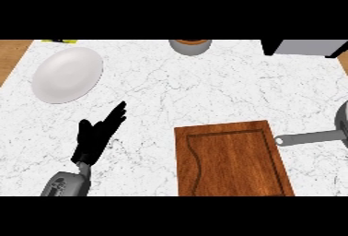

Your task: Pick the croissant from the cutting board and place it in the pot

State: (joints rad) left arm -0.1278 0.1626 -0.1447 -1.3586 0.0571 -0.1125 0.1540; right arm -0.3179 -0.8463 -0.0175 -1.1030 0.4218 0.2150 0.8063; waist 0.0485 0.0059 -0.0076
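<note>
Left hand point(95, 136) lies flat over the marble counter point(204, 83), fingers straight and spread, holding nothing. Right hand out of frame. To the hand's right, well apart: wooden cutting board point(231, 159), near end cut off by the frame; no croissant visible on it. Further right, pot point(342, 122) mostly cropped, handle pointing at the board; contents not discernible. Beyond the hand, white plate point(68, 74), bare. Far edge: bowl point(190, 45), half cropped.
</note>
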